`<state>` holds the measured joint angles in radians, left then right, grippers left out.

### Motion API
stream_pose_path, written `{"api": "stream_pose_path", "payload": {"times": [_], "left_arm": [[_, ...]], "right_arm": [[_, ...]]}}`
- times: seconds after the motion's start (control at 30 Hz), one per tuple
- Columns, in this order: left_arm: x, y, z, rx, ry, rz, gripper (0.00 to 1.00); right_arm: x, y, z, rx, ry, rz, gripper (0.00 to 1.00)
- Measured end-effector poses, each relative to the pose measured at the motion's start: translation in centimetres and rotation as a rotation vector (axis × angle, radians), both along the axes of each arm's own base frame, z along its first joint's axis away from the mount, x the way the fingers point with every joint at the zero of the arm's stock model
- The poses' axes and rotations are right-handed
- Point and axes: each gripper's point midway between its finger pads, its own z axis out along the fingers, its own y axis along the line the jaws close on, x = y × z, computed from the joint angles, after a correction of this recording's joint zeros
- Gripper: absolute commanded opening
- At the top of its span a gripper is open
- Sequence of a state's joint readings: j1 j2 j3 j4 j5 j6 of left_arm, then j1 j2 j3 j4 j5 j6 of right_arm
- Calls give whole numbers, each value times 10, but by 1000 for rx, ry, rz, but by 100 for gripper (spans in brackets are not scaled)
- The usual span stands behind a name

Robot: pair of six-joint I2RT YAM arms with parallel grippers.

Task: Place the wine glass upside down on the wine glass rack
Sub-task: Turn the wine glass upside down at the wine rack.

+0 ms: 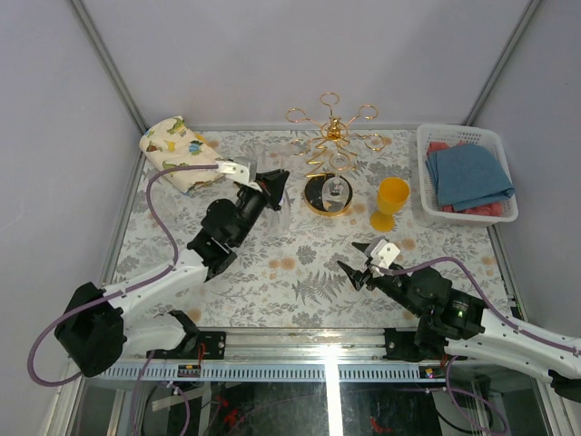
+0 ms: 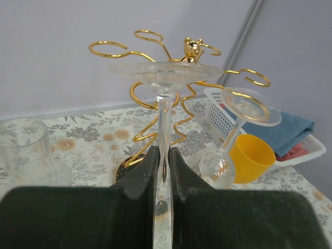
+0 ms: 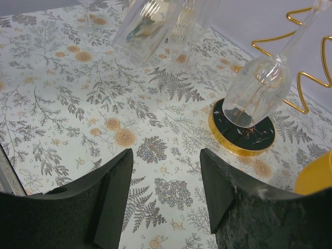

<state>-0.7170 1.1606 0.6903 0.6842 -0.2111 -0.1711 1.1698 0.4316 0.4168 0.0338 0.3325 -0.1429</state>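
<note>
Left end effector [image 2: 164, 158] clamps stem of inverted wine glass [image 2: 165, 104] beside wine glass rack [image 1: 334, 132]; right end effector [image 3: 166, 161] wide, empty.

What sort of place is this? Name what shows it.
Probably a robot test cell staged as a dining table: plain grey panel walls, a left arm and right arm bolted at the near edge, and a floral tablecloth bearing a wine glass rack.

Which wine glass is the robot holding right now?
The wine glass pinched by its stem in the left tool, foot up. The other wine glass hangs tilted on the gold rack, with no tool touching it.
</note>
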Motion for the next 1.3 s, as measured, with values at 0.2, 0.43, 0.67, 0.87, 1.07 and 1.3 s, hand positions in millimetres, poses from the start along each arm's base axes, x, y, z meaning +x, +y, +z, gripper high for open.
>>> {"api": "stream_pose_path", "payload": {"times": [0.2,0.43,0.67,0.87,1.07,1.3], "left_arm": [[18,0,-11,-15,26,44,0],[38,6,-18,-42,43,81,0],[56,2,-22,-47,49,83,0],[67,-7,-20,-55,47,69,0],[77,-9,-24,-61,58,73,0],[87,-18,-35,-54,82,50,0]], "right_arm": [[0,0,-1,1,5,0,62],[0,1,-3,-6,8,0,62],[0,1,-3,-6,9,0,62],[0,1,-3,-6,9,-1,63],[0,1,-3,-5,9,-2,63],[1,0,-3,-4,10,-8,63]]}}
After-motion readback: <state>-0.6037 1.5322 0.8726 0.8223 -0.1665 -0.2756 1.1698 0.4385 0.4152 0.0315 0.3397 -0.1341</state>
